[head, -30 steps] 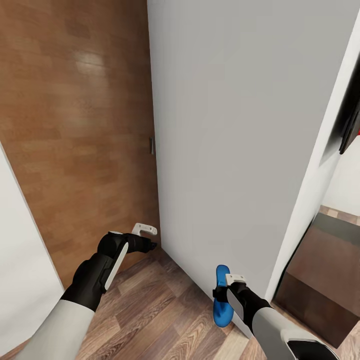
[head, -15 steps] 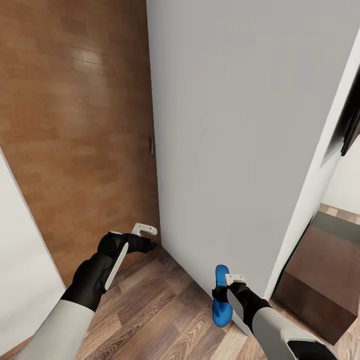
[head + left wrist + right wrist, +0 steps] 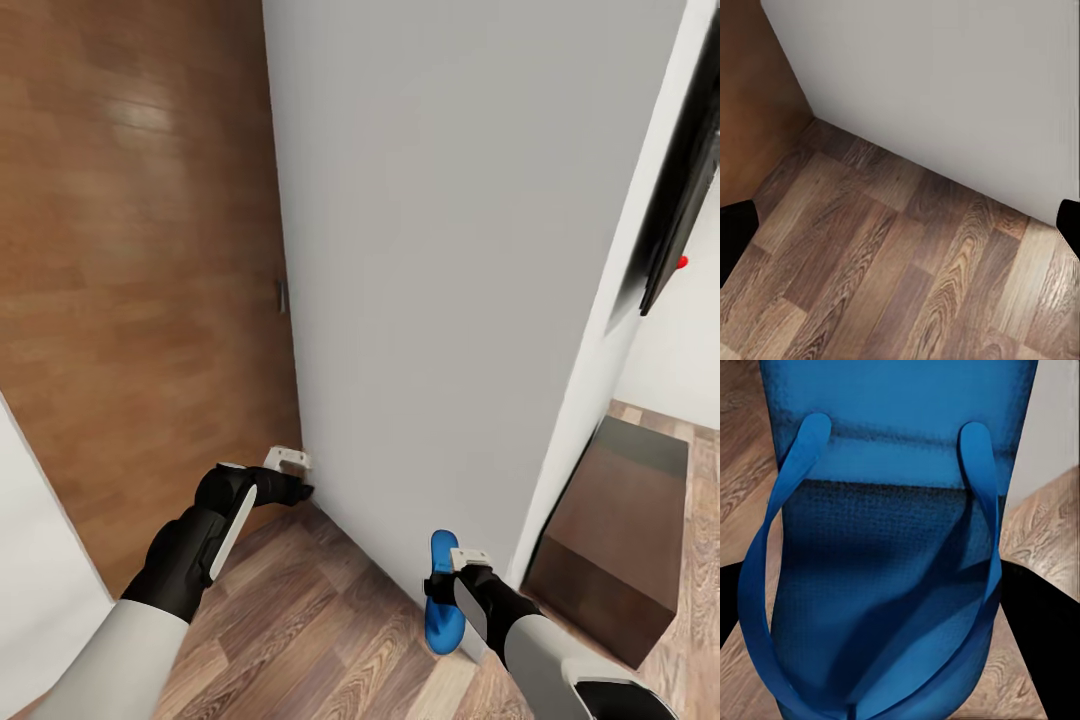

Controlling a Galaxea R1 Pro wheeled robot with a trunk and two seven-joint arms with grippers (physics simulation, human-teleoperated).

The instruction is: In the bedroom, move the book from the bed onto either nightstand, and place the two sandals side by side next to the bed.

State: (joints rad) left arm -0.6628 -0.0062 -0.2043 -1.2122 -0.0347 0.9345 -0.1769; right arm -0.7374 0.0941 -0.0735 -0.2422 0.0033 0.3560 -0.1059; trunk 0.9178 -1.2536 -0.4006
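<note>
ahead: grey wall (image 3: 440, 260) blocks me, close to both arms | left: wooden door (image 3: 140, 280) closes that side | right: dark cabinet (image 3: 615, 540) stands past the wall's edge | free: bare plank floor (image 3: 320, 620) between my arms

Soft, even light with few hard shadows. A pale sheen sits on the brown door (image 3: 140, 250) at upper left. The grey wall (image 3: 450, 250) looks flat and shadeless. Up close, the blue sandal (image 3: 885, 547) is slightly blurred, self-shadowed at centre.
</note>
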